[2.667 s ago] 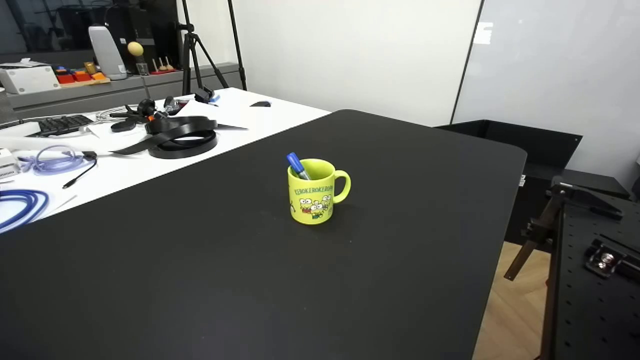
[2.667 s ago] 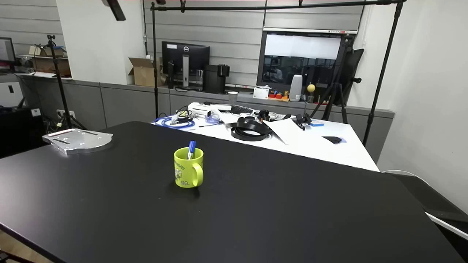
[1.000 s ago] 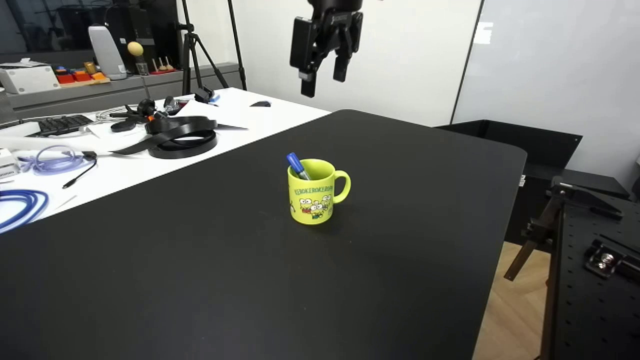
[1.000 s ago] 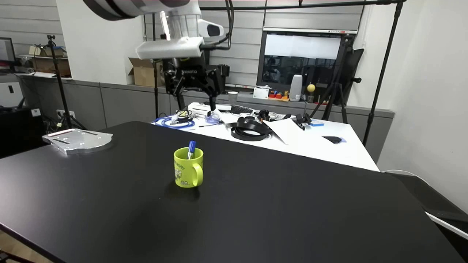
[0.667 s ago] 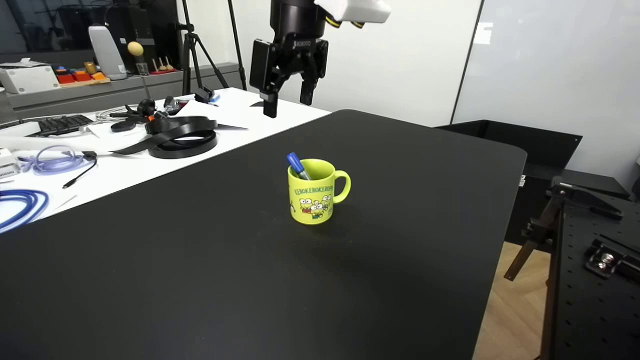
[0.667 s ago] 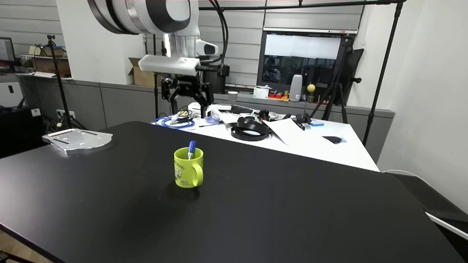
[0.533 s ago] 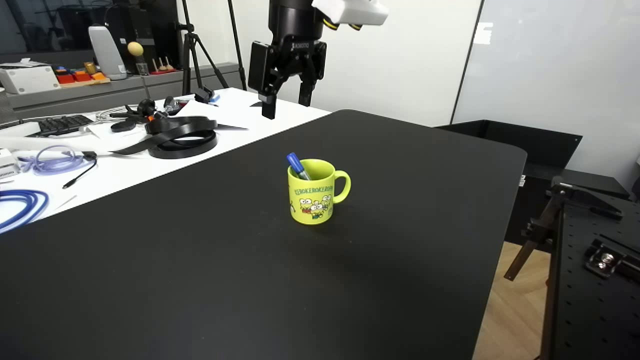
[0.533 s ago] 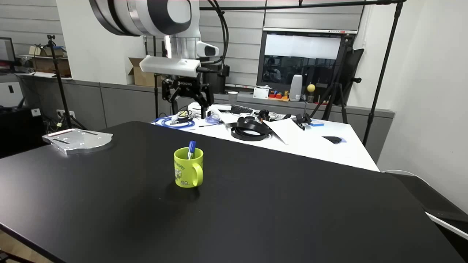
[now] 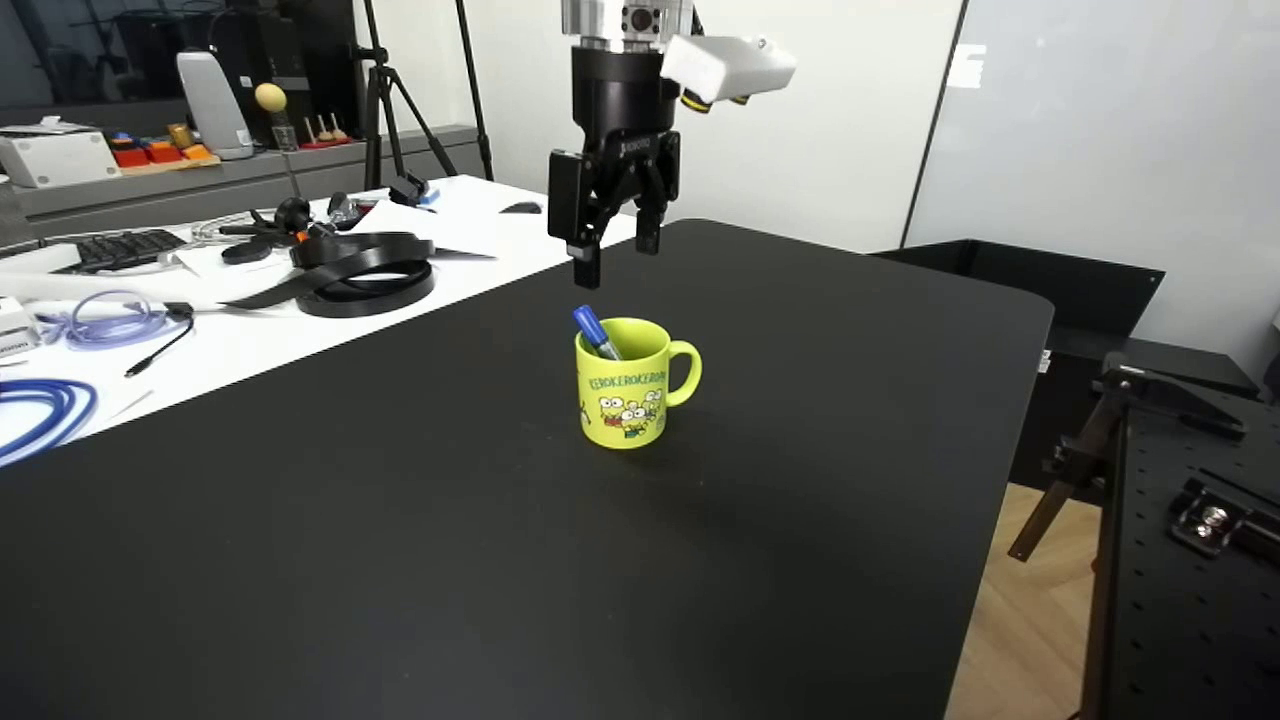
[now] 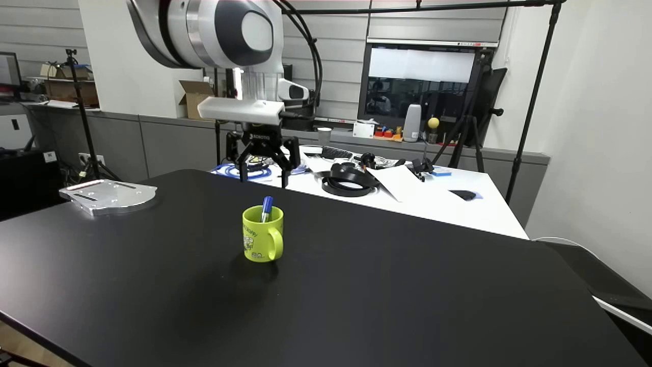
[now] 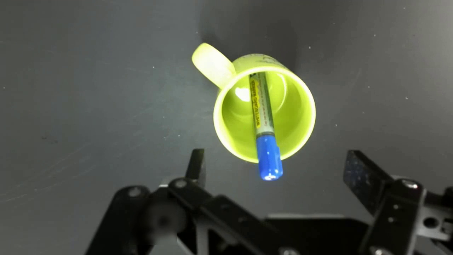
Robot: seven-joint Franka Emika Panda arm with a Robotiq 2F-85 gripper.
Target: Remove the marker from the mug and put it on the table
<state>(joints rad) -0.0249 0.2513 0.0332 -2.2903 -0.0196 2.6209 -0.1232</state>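
1. Nearest are the jaws: wide apart, holding nothing. The step in hand appears to be the approach. In the wrist view the fingertips (image 11: 363, 181) stand to either side of the cap (image 11: 269, 153), so lower on that line.

2. Next is the marker (image 11: 262, 115), leaning inside the mug (image 9: 624, 418) with its cap jutting past the rim. Close on the cap alone, clear of the rim, and draw up along the lean; a sideways tug could drag or tip the mug.

3. Then bring it beside the mug and lay it flat on the worktop (image 10: 387, 290), letting go low, since a round barrel may roll.

4. Only the wrist view shows the mug's floor and the barrel's lettering, but height is hard to judge there. Both exterior views show the fingertips above the cap, not touching it.

5. Farther off, a silver plate (image 10: 114, 198) on the worktop shows in an exterior view and nowhere else; a white table (image 10: 461, 211) lies beyond in both.
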